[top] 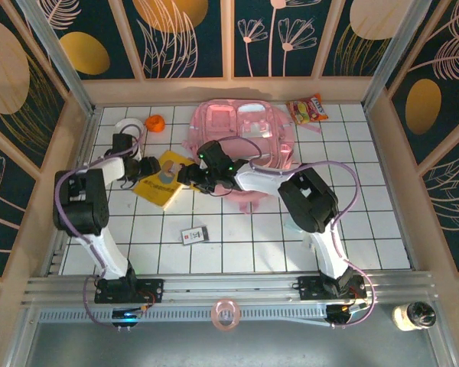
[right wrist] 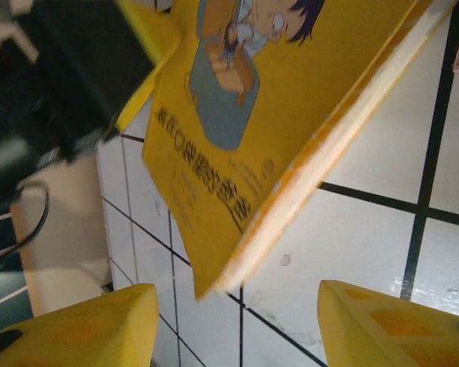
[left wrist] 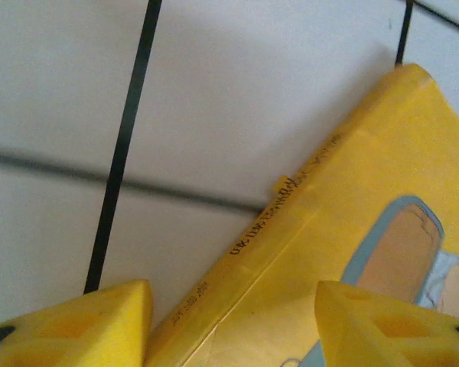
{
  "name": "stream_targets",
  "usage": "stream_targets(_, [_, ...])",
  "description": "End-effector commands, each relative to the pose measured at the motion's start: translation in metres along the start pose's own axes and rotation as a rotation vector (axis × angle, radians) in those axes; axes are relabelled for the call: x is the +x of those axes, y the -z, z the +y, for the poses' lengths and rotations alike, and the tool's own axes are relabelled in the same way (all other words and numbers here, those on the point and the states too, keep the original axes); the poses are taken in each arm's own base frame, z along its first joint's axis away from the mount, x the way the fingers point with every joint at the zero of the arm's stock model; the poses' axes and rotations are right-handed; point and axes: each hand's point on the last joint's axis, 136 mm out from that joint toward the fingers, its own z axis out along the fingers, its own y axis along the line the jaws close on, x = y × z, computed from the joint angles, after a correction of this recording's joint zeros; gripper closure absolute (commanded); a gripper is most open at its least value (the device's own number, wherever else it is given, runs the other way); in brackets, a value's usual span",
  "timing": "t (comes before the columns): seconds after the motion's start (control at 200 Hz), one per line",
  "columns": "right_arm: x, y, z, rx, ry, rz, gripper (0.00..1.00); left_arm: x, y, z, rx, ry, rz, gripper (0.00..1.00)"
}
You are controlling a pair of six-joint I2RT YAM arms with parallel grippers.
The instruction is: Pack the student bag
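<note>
Large soft pale-pink student bag (top: 241, 134) lies at far centre of the white tiled table (top: 352, 214). Left gripper (left wrist: 233, 306) is parted astride the spine of a flat yellow illustrated book (top: 164, 180). Right gripper (right wrist: 237, 306) is wide and empty, near the book's right edge.

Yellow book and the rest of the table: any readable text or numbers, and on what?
Yellow book cover: row of title characters, tilted, blurred, unreadable.
Book spine: small dark print, too blurred.
Snack packet: print too small.
Small box on the tiles: label too small.
Nothing quotable.
</note>
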Motion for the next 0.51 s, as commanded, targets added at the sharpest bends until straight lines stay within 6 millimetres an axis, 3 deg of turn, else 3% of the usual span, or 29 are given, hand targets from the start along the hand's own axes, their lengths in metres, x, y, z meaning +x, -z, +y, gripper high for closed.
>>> stream_targets(0.0, [-0.007, -0.002, -0.009, 0.063, 0.044, -0.013, 0.43, 0.029, 0.025, -0.011, 0.085, 0.061, 0.010, 0.45])
stream_targets(0.14, [-0.009, -0.006, -0.015, 0.107, 0.071, -0.008, 0.43, 0.058, 0.048, -0.023, 0.175, 0.099, 0.012, 0.46])
stream_targets(0.275, [-0.012, -0.003, -0.021, 0.164, 0.102, -0.017, 0.42, 0.050, 0.065, -0.011, 0.088, 0.083, -0.063, 0.38])
stream_targets(0.365, [-0.009, -0.003, -0.024, 0.192, 0.122, -0.002, 0.42, 0.041, 0.062, -0.002, 0.050, 0.094, -0.082, 0.36])
stream_targets(0.5, [0.003, -0.008, -0.025, 0.215, 0.152, 0.044, 0.43, 0.034, 0.041, -0.001, 0.063, 0.115, -0.030, 0.38])
